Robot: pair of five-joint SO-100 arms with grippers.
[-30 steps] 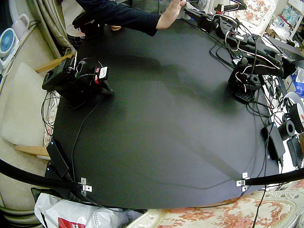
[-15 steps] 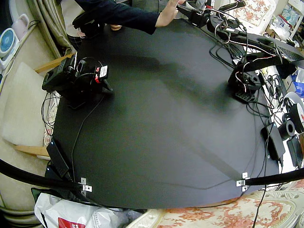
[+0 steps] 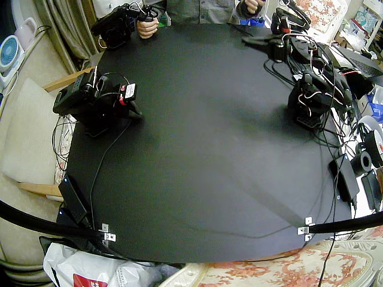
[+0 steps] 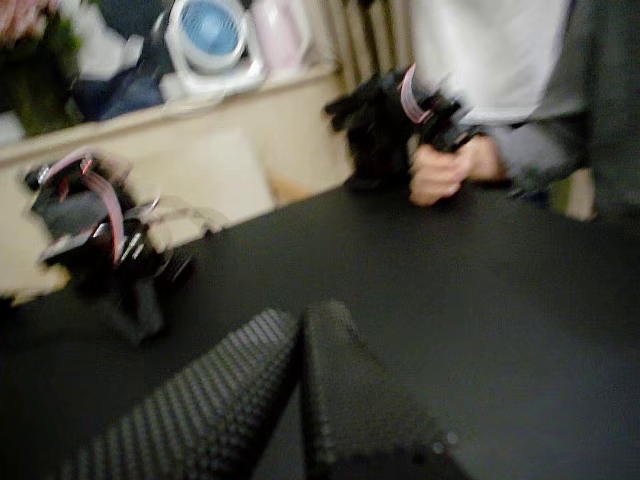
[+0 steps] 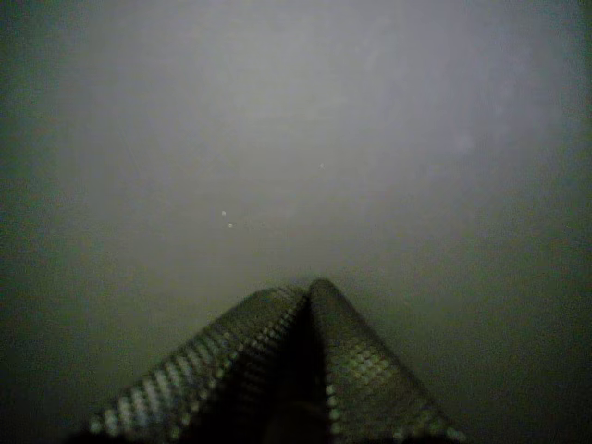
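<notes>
Nothing lies on the black table [image 3: 203, 155] except the two arms, cables and power bricks. My right arm sits folded at its edge, its gripper [image 3: 134, 112] low over the tabletop. In a wrist view that gripper [image 5: 308, 287] is shut and empty, close above the dim black surface. My left arm reaches from its base [image 3: 308, 104] towards the far edge, with its gripper [image 3: 250, 40] above the table. In a wrist view the left gripper [image 4: 300, 316] is shut on nothing and faces across the table towards the folded right arm [image 4: 95, 235].
A person stands behind the far edge, with one hand [image 3: 146, 27] and the other hand [image 3: 251, 6] there. Cables and power adapters [image 3: 347, 173] crowd the table's side by the left arm. A power brick [image 3: 72, 198] lies near the front corner. A fan [image 3: 9, 52] stands off the table.
The person's arm that reached along the far edge has drawn back. My left arm has come down from its raised pose, its gripper now lower. The right arm has not moved.
</notes>
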